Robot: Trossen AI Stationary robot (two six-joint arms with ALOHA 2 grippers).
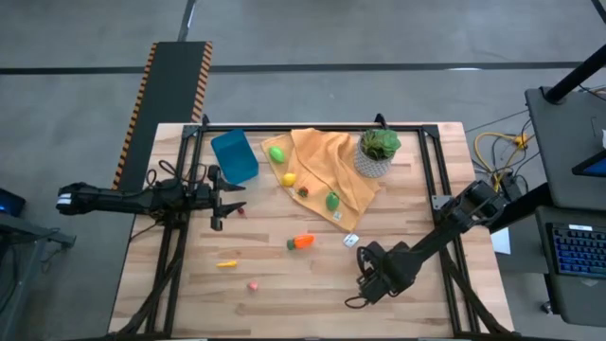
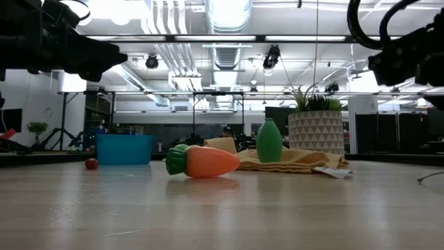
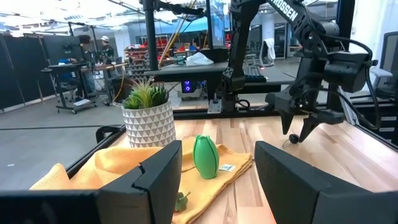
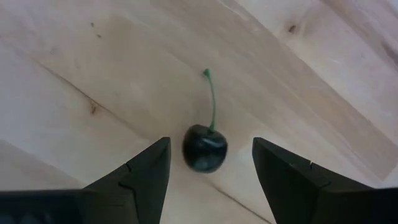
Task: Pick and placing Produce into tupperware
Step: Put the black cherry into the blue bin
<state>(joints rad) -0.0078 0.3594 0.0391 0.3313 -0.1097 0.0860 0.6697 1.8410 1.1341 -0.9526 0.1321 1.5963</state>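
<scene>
Hovering over the near right part of the worktop (image 1: pixel 284 294), the right gripper (image 4: pixel 210 180) is seen with its fingers about half open and nothing held. A dark cherry (image 4: pixel 205 148) lies on the bare wood directly between the two fingers in the right wrist view, touched by neither. Its green stem (image 4: pixel 212 99) runs straight away from the gripper, along the midline of the gap, so the fruit's long axis is judged to lie across the closing direction. The right arm is plainly the nearer to this piece; a straight descent is judged to be all that is needed.

The left gripper (image 1: pixel 220 201) is held at the worktop's left side, just beside the blue tupperware (image 1: pixel 235 155), roughly half open and empty. The tupperware lies well apart from the right gripper, across the worktop towards the far left. Other produce lies between: an orange carrot (image 1: pixel 300 242) on the wood and a green piece (image 1: pixel 332 201) on the orange cloth (image 1: pixel 322 152).
</scene>
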